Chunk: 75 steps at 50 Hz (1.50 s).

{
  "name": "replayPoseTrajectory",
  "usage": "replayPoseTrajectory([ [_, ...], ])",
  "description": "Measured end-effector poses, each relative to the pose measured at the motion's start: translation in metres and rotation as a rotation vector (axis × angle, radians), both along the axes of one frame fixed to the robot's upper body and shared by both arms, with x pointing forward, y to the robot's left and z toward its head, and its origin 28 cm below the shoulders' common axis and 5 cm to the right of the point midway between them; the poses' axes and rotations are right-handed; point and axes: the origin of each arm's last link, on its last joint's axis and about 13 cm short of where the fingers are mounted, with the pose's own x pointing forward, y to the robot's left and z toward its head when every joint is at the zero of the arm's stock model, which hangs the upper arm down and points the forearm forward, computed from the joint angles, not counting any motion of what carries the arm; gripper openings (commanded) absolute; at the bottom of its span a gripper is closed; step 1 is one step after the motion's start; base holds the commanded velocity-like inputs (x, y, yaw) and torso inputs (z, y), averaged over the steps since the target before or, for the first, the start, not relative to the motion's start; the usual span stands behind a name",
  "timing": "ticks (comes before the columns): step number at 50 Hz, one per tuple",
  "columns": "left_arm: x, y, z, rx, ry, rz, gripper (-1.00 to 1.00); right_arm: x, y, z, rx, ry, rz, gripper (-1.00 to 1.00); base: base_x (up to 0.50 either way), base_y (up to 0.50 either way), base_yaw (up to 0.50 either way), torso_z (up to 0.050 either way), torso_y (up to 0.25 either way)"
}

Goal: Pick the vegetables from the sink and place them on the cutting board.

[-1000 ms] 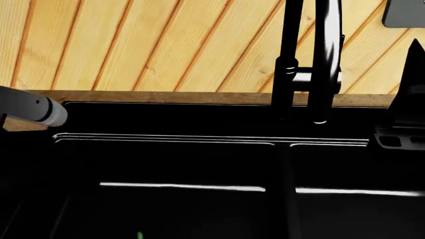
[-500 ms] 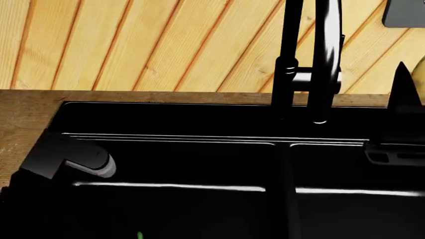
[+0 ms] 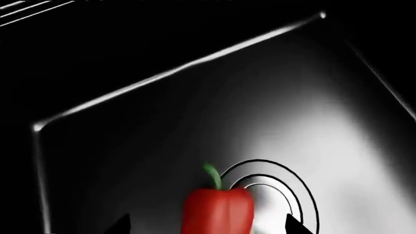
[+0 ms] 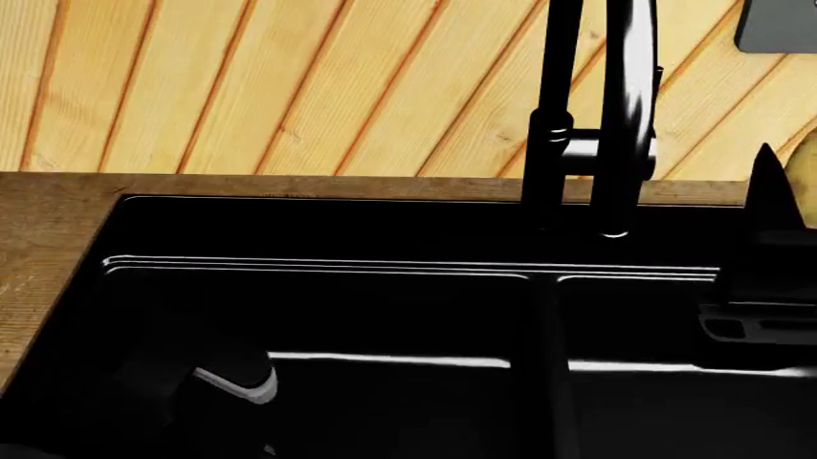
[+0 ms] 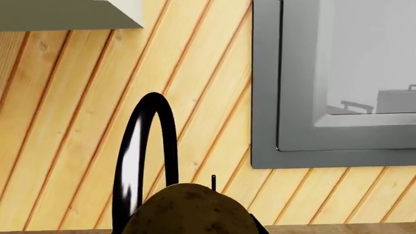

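A red bell pepper (image 3: 217,212) with a green stem stands on the floor of the black sink (image 3: 162,122), beside a round drain (image 3: 295,195). My left gripper (image 3: 208,225) is open, one black fingertip on each side of the pepper with gaps between. In the head view my left arm (image 4: 230,378) reaches down into the left basin. My right gripper (image 5: 188,230) is shut on the speckled tan potato (image 5: 185,209), raised in front of the faucet (image 5: 146,146). The head view shows it at the right edge (image 4: 772,229), with a sliver of potato (image 4: 805,153). The cutting board is out of view.
The tall black faucet (image 4: 613,115) rises behind the divider (image 4: 542,363) between the two basins. A brown wooden countertop (image 4: 52,239) borders the sink on the left and back. Behind it is a slatted wood wall with a grey window frame (image 5: 266,97).
My left arm has dropped from over the left countertop down into the left basin. The right gripper has shifted slightly, and a bit of potato now shows.
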Motion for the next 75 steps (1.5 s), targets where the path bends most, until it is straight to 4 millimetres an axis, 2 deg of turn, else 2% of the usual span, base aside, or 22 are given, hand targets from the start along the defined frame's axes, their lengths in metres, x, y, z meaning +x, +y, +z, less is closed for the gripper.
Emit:
replayPoseTrajectory([
  [17,0.018,-0.008,-0.039,0.051,0.065,-0.013,1.00,0.001,0.002,-0.007,0.014,0.015,0.017,-1.00,0.00,0.00,0.00,0.000,0.000],
  [31,0.017,-0.009,-0.062,0.089,0.111,-0.035,1.00,0.000,0.001,-0.008,0.029,0.012,0.021,-1.00,0.00,0.00,0.00,0.000,0.000],
  [32,0.017,-0.009,-0.063,0.091,0.113,-0.037,-1.00,0.000,0.001,-0.009,0.030,0.012,0.021,-1.00,0.00,0.00,0.00,0.000,0.000],
  [41,0.014,-0.011,-0.058,0.093,0.097,-0.051,-1.00,0.000,0.000,-0.011,0.037,0.013,0.021,-1.00,0.00,0.00,0.00,0.000,0.000],
  [50,0.010,-0.004,-0.006,-0.030,-0.129,0.002,-1.00,0.002,0.001,-0.015,0.050,0.009,0.020,-1.00,0.00,0.00,0.00,0.000,0.000],
  [62,-0.006,0.008,0.048,-0.152,-0.392,-0.001,-1.00,0.004,0.002,-0.017,0.060,0.008,0.012,-1.00,0.00,0.00,0.00,0.000,0.000],
  [75,-0.024,0.031,0.091,-0.231,-0.563,0.027,-1.00,0.003,0.001,-0.021,0.041,-0.005,0.010,-1.00,0.00,0.00,0.00,0.000,0.000],
])
